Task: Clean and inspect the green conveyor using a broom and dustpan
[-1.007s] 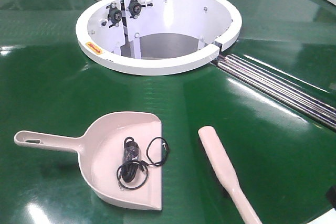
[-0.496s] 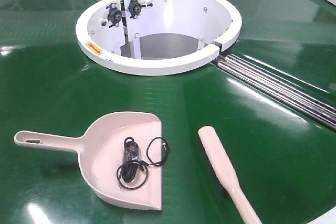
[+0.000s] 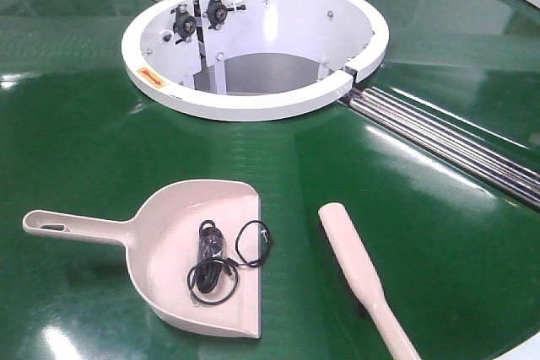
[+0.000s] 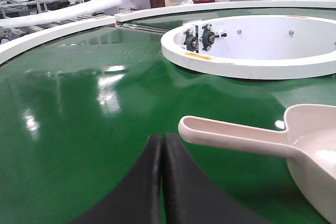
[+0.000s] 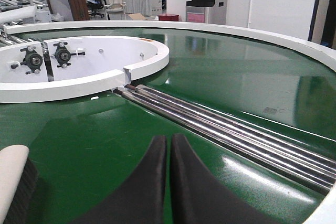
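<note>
The green conveyor (image 3: 101,124) fills nearly the whole front view, and its silver rollers (image 3: 447,145) run in a line from the white ring-shaped housing (image 3: 253,44) toward the right edge. The dustpan (image 3: 202,255) lies flat on the belt in the near left part, with its handle pointing left and its wide edge facing right. Inside the dustpan there is a thin black cable (image 3: 221,260), coiled in loops. The broom (image 3: 363,276) lies just to the right of the dustpan, apart from it, with the head toward the housing and the handle toward the near edge. The left pincer (image 4: 161,148) is pressed together and empty, near the dustpan handle. The right pincer (image 5: 169,148) is also pressed together, holding nothing, beside the broom head.
</note>
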`<state>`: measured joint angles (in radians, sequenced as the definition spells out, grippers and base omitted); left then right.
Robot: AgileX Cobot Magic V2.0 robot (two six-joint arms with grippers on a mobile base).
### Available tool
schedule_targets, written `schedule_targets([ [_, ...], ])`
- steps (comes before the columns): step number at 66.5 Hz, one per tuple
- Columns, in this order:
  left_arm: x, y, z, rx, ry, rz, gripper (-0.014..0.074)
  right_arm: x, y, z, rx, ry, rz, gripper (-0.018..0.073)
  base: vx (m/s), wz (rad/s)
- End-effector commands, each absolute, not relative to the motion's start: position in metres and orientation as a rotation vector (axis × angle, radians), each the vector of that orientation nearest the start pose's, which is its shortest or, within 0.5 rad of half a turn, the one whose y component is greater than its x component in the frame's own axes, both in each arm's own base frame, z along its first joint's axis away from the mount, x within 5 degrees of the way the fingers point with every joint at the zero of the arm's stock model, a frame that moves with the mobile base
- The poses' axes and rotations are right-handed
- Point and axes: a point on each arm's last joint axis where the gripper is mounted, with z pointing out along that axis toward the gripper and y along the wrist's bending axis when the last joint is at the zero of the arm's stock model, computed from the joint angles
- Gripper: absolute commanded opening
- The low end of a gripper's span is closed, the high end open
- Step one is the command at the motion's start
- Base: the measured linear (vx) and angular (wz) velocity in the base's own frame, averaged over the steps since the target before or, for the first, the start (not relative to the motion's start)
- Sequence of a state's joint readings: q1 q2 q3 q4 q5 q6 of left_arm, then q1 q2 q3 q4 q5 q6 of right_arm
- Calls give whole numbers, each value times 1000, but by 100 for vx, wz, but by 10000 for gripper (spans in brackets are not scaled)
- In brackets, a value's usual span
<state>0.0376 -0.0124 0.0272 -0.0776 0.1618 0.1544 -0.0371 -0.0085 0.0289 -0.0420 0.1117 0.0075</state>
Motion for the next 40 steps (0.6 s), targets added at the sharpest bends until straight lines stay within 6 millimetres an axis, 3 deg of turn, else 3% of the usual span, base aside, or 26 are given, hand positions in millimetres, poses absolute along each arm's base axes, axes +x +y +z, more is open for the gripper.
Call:
schedule_targets([
  [1, 56, 2, 190, 24, 1594, 78, -23, 57, -3, 197, -6, 1541, -76, -5, 0, 0],
  [40, 56, 2, 190, 24, 1594, 78, -23, 57, -3, 197, -6, 1541, -76, -5, 0, 0],
])
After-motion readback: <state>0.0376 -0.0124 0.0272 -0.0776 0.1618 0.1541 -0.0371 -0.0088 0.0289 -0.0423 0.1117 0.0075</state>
